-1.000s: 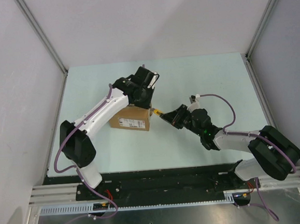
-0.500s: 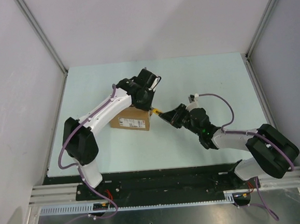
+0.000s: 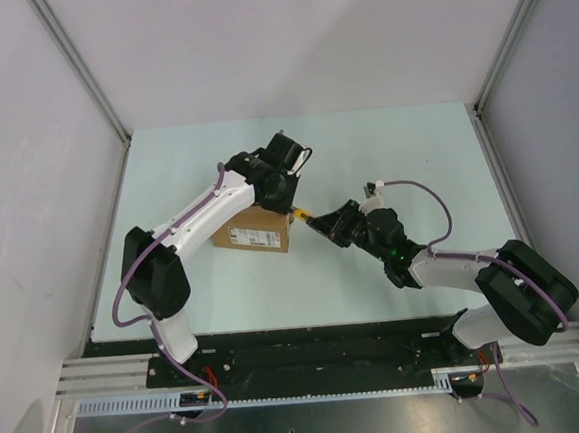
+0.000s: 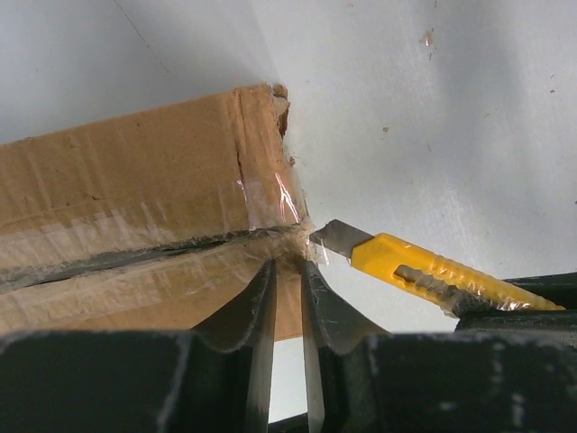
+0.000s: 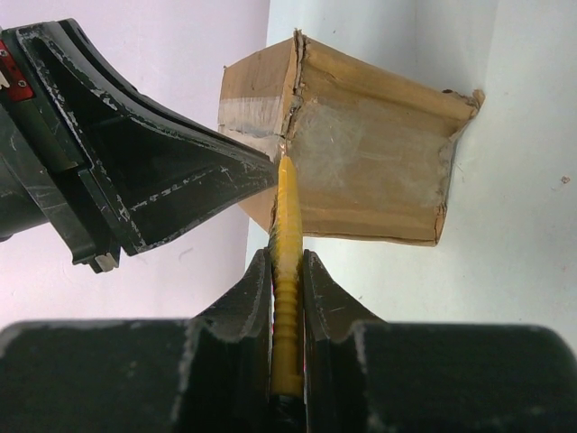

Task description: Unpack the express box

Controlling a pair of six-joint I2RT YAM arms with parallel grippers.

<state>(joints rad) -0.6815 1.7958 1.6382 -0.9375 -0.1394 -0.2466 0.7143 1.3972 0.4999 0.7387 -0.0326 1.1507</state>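
The express box is a brown carton with a taped top seam, lying at the table's middle. My left gripper stands over its right end, jaws nearly together, tips pressing on the top at the seam's end. My right gripper is shut on a yellow utility knife. In the left wrist view the knife has its blade tip at the box's end corner by the seam. In the right wrist view the knife points at the box's taped end face, beside the left gripper's fingers.
The pale green table is bounded by grey walls with metal posts at the back corners. Both arm bases sit on the black rail at the near edge. A purple cable loops over the right arm.
My left wrist has stayed over the box's right end. The right gripper with the knife has barely moved.
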